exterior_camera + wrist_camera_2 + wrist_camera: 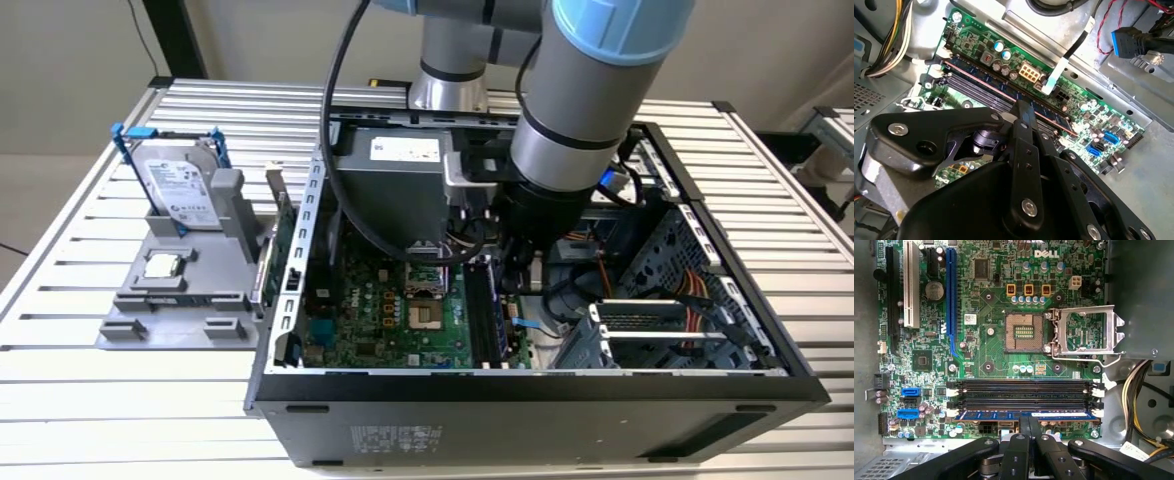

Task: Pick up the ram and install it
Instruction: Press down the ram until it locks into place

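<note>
At the left of the exterior view a grey holder (174,300) sits on the slatted desk (80,230), with a silver hard drive (180,185) with blue clips standing upright in it and a small square processor chip (163,265) lying flat just in front. To the right of that stands the open computer case (534,400), and the arm (587,110) reaches down into it over the green motherboard (400,315).

In the first wrist view the processor socket (1024,334) lies open at the centre of the frame, its metal latch frame (1086,332) swung to the right. Below it run the black memory slots (1024,387). The ram (1004,415), a long bluish stick, lies in the slot at the bottom of that row, level with the board. The gripper (1029,427) is just above the stick's middle, its fingers (1021,447) close together; whether they are pinching the stick or only resting against its edge, I can't tell from here. The second wrist view shows one finger tip (1023,107) down at the slots (989,92).
</note>
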Controlling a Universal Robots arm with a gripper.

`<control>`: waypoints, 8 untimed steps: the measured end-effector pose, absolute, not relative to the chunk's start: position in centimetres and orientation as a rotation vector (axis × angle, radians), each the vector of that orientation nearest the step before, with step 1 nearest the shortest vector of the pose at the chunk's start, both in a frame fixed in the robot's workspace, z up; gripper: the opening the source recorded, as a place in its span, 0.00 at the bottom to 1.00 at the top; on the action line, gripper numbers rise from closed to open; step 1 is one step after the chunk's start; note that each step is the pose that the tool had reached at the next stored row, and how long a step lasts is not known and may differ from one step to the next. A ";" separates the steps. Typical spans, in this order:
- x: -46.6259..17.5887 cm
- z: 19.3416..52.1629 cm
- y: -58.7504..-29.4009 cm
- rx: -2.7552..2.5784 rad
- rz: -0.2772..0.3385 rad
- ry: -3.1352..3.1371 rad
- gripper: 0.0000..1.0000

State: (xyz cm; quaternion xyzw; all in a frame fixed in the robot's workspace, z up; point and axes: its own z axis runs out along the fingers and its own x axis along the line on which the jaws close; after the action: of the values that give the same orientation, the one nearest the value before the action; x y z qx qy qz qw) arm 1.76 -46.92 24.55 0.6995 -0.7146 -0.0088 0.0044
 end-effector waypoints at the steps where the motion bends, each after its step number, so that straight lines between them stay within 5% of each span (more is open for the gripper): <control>1: 1.8 24.5 -46.9 2.191 -0.028 -2.239 0.00; 8: 1.8 24.0 -47.1 2.191 -0.030 -2.238 0.00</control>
State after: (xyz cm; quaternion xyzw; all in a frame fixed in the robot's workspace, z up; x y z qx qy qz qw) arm 1.76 -47.06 24.05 0.6995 -0.7146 -0.0094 0.0049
